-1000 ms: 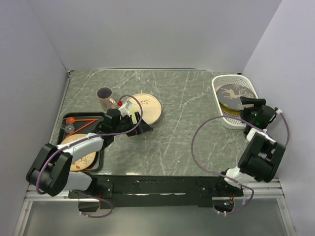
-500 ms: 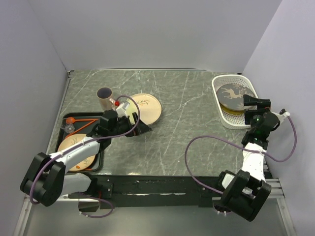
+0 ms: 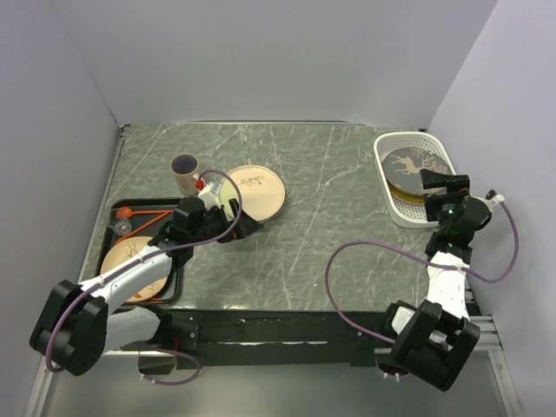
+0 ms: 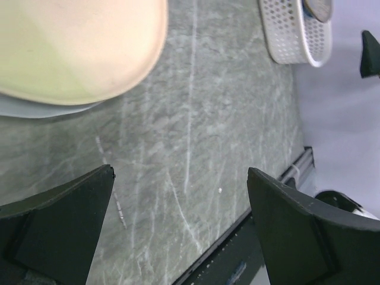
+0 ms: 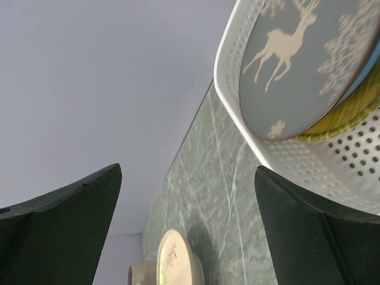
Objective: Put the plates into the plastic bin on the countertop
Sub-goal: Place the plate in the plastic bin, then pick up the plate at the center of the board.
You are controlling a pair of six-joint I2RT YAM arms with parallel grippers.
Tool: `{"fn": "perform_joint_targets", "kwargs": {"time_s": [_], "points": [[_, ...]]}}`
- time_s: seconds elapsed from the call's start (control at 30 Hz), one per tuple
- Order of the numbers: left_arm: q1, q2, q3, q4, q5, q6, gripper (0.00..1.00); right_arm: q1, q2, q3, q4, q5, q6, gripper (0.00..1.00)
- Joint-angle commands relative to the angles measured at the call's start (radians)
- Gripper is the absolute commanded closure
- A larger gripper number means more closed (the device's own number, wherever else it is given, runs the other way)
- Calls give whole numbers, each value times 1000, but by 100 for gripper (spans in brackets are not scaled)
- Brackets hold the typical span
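A beige plate with a branch motif [image 3: 257, 190] lies on the countertop [image 3: 330, 217], with a pale rim [image 4: 35, 110] showing beneath it. My left gripper [image 3: 243, 227] is open and empty just in front of this plate, whose edge fills the upper left of the left wrist view [image 4: 77, 47]. Another beige branch plate [image 3: 132, 266] lies in the black tray. The white bin [image 3: 395, 204] at the far right holds a dark deer plate [image 5: 303, 59] on top of a yellow-green one [image 5: 350, 113]. My right gripper [image 3: 437, 182] is open and empty at the bin's near right side.
A beige mug [image 3: 184, 172] stands behind the left arm, next to the plate. The flat black tray [image 3: 165, 208] at the left edge also holds orange-red items [image 3: 130, 213]. Walls close in the left, back and right sides. The right arm's purple cable [image 3: 347, 252] loops over the counter's front.
My left gripper has drawn back a little to the left along the plate's front. My right arm has changed its pose while its gripper has stayed by the bin, open.
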Motion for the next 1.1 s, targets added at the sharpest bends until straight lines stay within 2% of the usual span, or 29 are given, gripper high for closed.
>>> {"fn": "perform_joint_targets", "kwargs": {"time_s": [0.0, 0.27, 0.53, 0.8, 1.07], "points": [[-2, -6, 35, -63, -112, -6, 1, 81, 21, -18, 57, -17, -45, 0], [22, -5, 63, -149, -224, 5, 1, 231, 99, -23, 99, 3, -68, 0], [133, -4, 37, -155, -189, 13, 2, 339, 128, -52, 120, 14, -85, 0], [191, 41, 63, -137, -167, 37, 9, 458, 174, -107, 179, 28, -76, 0], [208, 121, 123, -126, -170, 59, 20, 532, 193, -136, 203, 46, -70, 0]]}}
